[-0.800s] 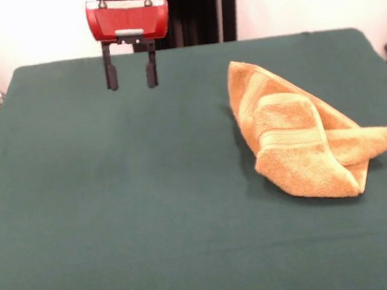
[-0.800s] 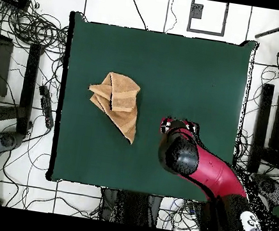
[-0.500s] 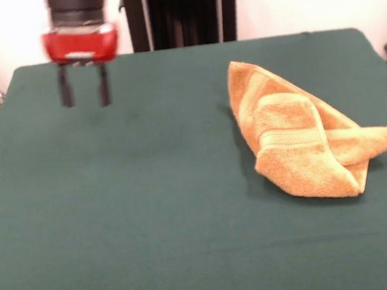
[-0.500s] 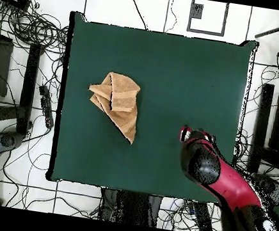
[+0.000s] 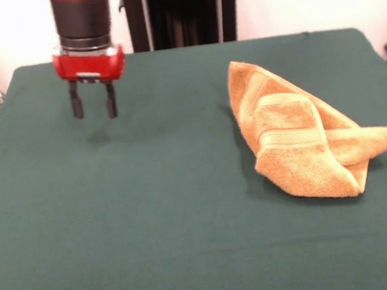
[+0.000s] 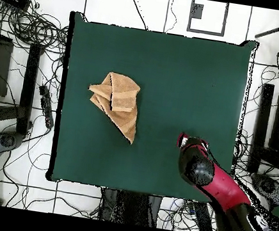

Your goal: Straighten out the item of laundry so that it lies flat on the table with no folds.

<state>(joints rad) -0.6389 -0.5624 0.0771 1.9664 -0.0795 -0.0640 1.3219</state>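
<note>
Orange-tan towel lies bunched on green table, several layers folded over, toward one side edge. Gripper hovers well apart, near opposite side edge by robot's end, fingers parted narrowly, holding nothing. Towel looks soft, light, limp; likely best pinched at protruding corner or top flap, then peeled outward.

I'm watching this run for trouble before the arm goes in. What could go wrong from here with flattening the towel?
The towel is bunched in overlapping folds, so a pinch may catch several layers and drag the bundle instead of opening it. The pincer hangs open over bare table, well apart from the towel, so it must cross over and could snag a raised fold. The towel lies towards one table edge in the overhead view, so pulling outward might leave it overhanging.
</note>
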